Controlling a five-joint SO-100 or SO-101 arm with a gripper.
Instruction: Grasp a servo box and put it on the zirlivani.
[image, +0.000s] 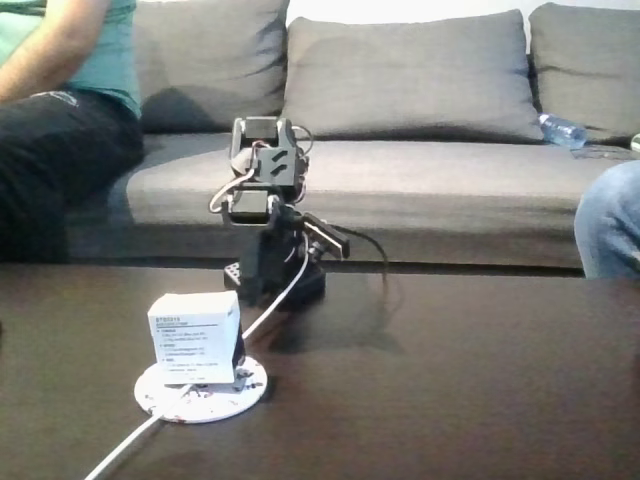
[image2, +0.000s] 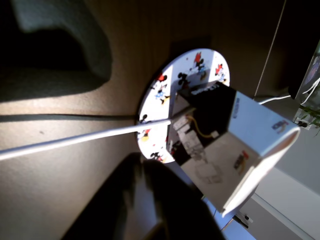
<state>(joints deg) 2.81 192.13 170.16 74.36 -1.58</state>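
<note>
The servo box (image: 195, 335), white with a printed label facing the camera, stands upright on the zirlivani (image: 200, 392), a flat white speckled disc near the table's front left. The arm (image: 265, 180) is folded back over its base behind them, and my gripper (image: 318, 236) is close behind the box with nothing in it. The fixed view does not show how the jaws stand. In the wrist view the box (image2: 235, 145) rests on the disc (image2: 165, 90), which carries small cartoon prints. A dark blurred finger (image2: 150, 205) rises from the bottom edge.
A white cable (image: 270, 310) runs from the arm's base past the disc to the table's front edge, and crosses the disc in the wrist view (image2: 75, 140). A grey sofa (image: 420, 170) stands behind, with a person (image: 60, 110) seated left, a knee (image: 610, 220) right, and a water bottle (image: 560, 130).
</note>
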